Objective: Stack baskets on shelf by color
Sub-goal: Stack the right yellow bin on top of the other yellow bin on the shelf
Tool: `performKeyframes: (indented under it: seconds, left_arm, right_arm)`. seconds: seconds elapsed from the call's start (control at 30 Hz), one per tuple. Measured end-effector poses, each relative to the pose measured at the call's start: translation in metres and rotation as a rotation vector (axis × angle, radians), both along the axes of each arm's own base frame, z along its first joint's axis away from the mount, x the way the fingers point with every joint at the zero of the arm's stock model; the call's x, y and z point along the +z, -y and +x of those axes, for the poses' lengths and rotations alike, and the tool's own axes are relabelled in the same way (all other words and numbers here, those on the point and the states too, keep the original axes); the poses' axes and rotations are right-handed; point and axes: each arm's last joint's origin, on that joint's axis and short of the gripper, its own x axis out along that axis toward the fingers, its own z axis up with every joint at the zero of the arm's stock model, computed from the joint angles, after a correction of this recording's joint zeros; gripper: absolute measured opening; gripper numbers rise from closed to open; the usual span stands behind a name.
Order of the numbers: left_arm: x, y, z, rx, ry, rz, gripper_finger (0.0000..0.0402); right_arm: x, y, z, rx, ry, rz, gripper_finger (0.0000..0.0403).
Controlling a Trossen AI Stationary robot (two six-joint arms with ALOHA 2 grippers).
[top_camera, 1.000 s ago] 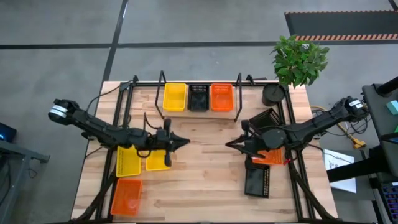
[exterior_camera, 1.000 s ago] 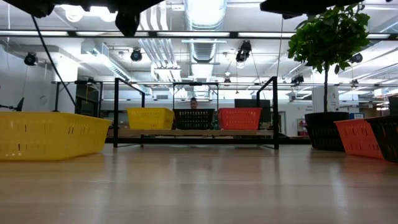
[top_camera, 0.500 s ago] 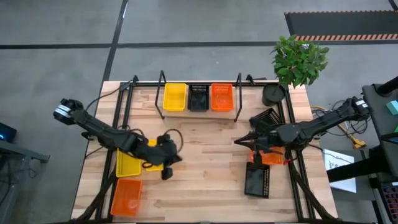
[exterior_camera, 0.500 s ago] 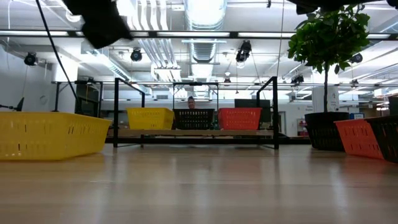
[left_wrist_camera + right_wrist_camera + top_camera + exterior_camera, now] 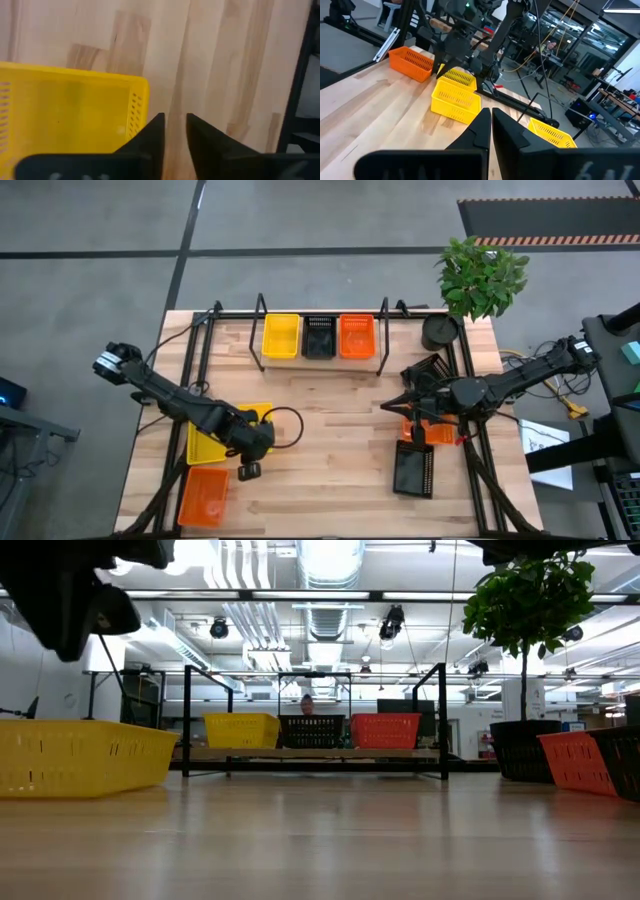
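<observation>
Three baskets [image 5: 318, 337] stand side by side on the shelf [image 5: 383, 335]. Left gripper [image 5: 174, 131], fingers narrowly parted and empty, hangs beside a yellow basket [image 5: 65, 117]. Right gripper [image 5: 491, 121] is closed, empty.

Robotics lab or open workshop hall. Exposed ceiling ducts [image 5: 330, 565] and strip lights run over grey concrete floor [image 5: 300, 220]; a wood table [image 5: 330, 440] carries two arms on black frames. Beyond it stand workbenches with monitors [image 5: 580, 107], hanging cables [image 5: 540, 45], a person [image 5: 308, 705] seated behind the shelf [image 5: 315, 750].
</observation>
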Motion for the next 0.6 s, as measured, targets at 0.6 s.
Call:
performKeyframes:
  seconds: [0.6]
  left_arm:
    - [-0.053, 0.007, 0.015, -0.056, -0.232, 0.155, 0.0141]
  right_arm:
    - [-0.001, 0.0, 0.0, -0.003, -0.01, -0.004, 0.0009]
